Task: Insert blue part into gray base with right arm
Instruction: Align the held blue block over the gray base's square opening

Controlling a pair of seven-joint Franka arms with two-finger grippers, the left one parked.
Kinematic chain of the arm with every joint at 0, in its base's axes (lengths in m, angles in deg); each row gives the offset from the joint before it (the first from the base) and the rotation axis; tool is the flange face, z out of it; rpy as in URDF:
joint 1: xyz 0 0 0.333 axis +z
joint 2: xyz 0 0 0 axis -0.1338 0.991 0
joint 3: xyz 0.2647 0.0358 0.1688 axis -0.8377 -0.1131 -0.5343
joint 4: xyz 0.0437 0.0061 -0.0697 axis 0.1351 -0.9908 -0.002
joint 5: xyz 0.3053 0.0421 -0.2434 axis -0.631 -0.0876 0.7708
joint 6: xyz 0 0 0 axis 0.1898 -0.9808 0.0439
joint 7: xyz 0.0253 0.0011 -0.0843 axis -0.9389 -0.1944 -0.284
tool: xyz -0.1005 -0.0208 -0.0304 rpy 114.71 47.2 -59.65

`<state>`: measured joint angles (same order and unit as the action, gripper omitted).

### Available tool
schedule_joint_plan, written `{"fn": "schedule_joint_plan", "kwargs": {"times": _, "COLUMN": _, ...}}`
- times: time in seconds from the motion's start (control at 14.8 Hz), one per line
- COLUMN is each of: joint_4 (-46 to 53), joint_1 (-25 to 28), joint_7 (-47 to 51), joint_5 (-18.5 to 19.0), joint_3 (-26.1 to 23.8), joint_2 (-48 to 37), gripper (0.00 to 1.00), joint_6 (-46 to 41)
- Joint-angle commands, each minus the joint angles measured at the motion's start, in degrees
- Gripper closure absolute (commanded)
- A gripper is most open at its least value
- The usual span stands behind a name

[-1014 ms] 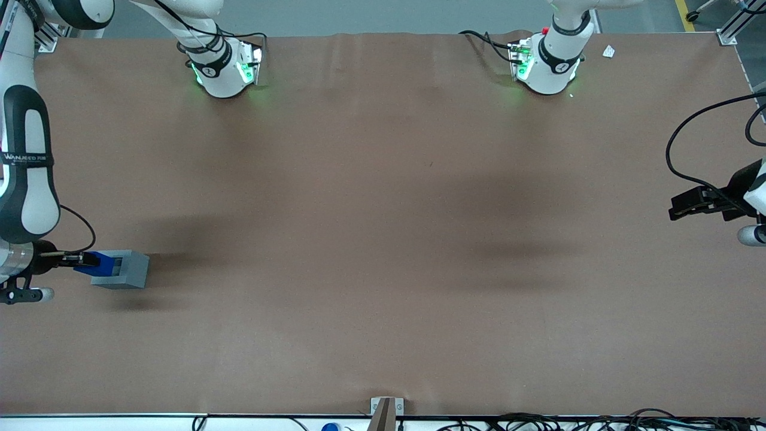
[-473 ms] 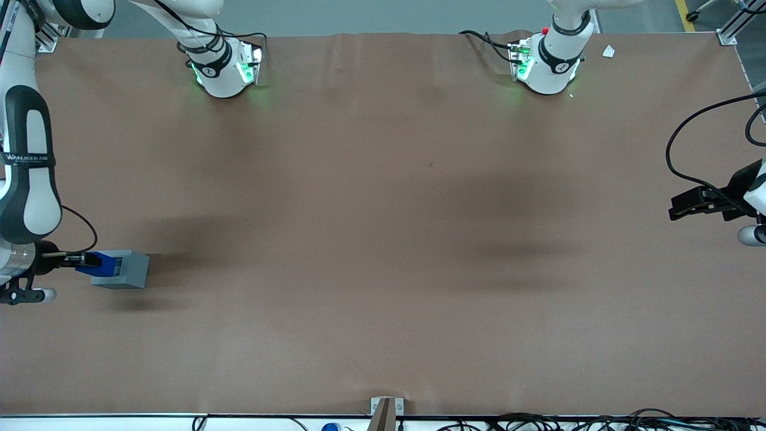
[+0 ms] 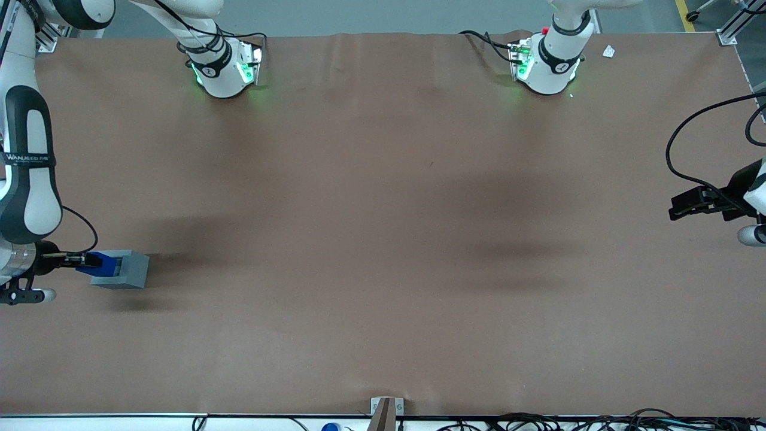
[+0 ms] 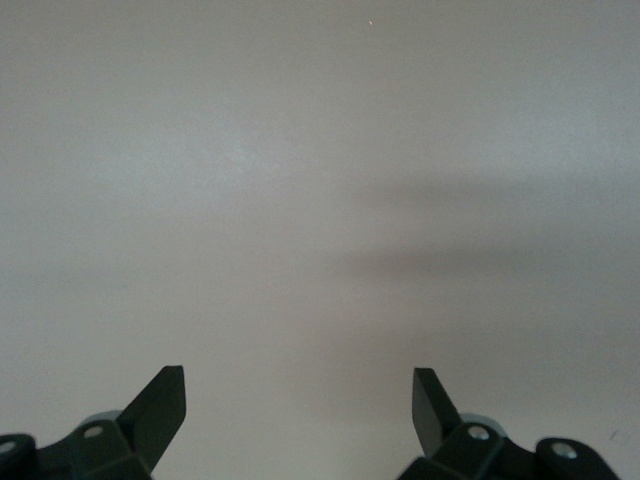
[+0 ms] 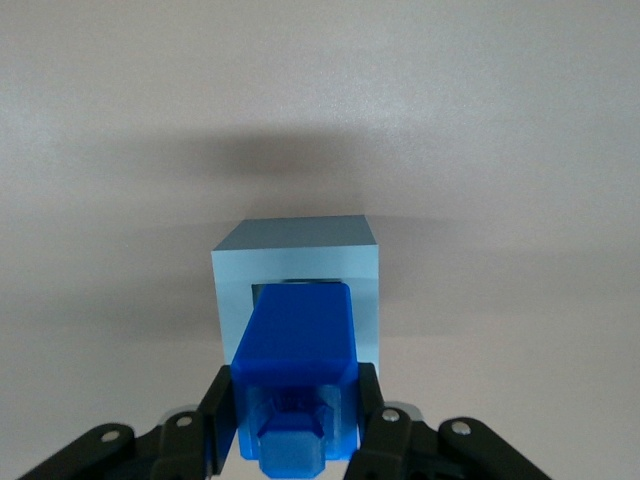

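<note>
Brown counter (image 3: 383,239) carried gray base (image 3: 128,270); gripper (image 3: 84,260) just beside it, fingers (image 5: 222,415) clenched on blue part (image 3: 99,264), tip entering base's recess.

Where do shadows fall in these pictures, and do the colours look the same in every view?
Front view: dark soft shadows lie on the brown table beside the gray base, and green lights glow at the arm bases. Right wrist view: the gripper is shut on the blue part; a shadow band lies above the base, which looks pale blue, and the table looks gray.
</note>
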<state>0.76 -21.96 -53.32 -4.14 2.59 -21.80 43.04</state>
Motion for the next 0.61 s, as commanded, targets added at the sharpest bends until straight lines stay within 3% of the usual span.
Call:
{"fn": "schedule_joint_plan", "kwargs": {"times": 0.0, "joint_4": 0.84, "joint_1": -0.14, "joint_7": 2.33, "joint_5": 0.45, "joint_3": -0.44, "joint_2": 0.39, "gripper": 0.98, "joint_6": -0.71}}
{"fn": "schedule_joint_plan", "kwargs": {"times": 0.54, "joint_4": 0.31, "joint_1": 0.03, "joint_7": 2.52, "joint_5": 0.36, "joint_3": -0.44, "joint_2": 0.39, "gripper": 0.98, "joint_6": -0.71}}
